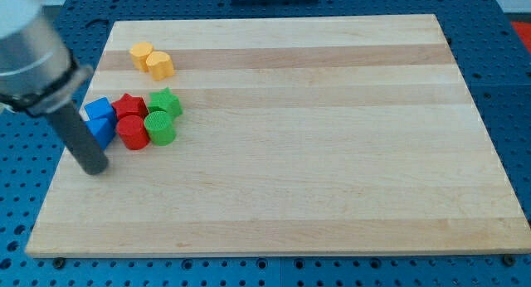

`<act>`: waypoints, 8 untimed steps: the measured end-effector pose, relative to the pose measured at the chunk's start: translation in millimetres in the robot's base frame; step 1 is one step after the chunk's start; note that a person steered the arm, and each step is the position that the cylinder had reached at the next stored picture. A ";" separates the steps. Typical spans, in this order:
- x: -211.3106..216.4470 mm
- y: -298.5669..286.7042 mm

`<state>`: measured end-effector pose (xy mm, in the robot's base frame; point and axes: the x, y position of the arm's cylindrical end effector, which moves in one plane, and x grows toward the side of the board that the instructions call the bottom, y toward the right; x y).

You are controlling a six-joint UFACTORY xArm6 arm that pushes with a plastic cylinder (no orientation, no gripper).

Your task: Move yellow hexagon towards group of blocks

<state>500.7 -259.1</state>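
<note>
A yellow hexagon (pixel 141 54) lies near the view's top left of the wooden board, touching a second yellow block (pixel 159 65) with a rounded shape on its right. Below them sits a tight group: a red star (pixel 129 106), a green star (pixel 166 102), a red cylinder (pixel 132 132), a green cylinder (pixel 159 128), and two blue blocks (pixel 99 110) (pixel 102 130) at the group's left. My tip (pixel 96 167) rests on the board just below and left of the lower blue block, well below the yellow hexagon.
The wooden board (pixel 315 154) lies on a blue perforated table (pixel 514 88). The arm's grey body (pixel 29 59) covers the view's upper left corner and the board's left edge.
</note>
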 end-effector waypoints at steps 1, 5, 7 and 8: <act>-43.1 -20.0; -45.8 -45.9; -29.9 -45.7; 1.2 -45.1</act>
<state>501.9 -304.2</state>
